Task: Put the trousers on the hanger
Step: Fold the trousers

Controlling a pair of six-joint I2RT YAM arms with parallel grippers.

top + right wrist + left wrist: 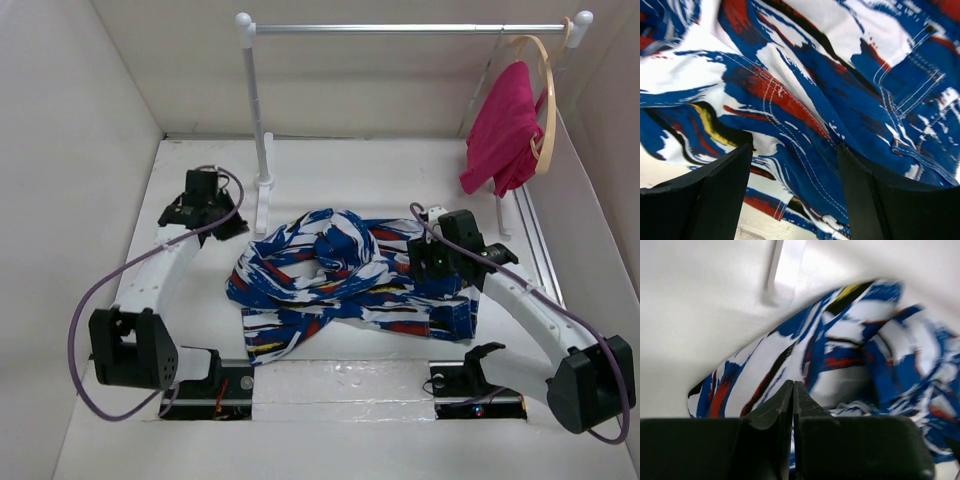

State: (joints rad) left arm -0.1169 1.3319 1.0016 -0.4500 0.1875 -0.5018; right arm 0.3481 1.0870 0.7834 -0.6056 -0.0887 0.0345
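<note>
The trousers (340, 275) lie crumpled in a heap in the middle of the table, in a blue, white, red and black print. My left gripper (230, 226) sits just left of the heap, shut and empty; in its wrist view the closed fingertips (793, 390) point at the fabric (850, 355). My right gripper (425, 262) is over the heap's right side, open; in its wrist view (792, 155) the jaws stand wide apart with trouser fabric (790, 100) close between and beyond them. The grey wire hanger is not in view.
A white clothes rail (400, 30) stands at the back, its left post (262, 150) just behind the heap. A magenta-pink garment (505, 130) hangs on a pale wooden hanger (548, 100) at the rail's right end. White walls enclose the table.
</note>
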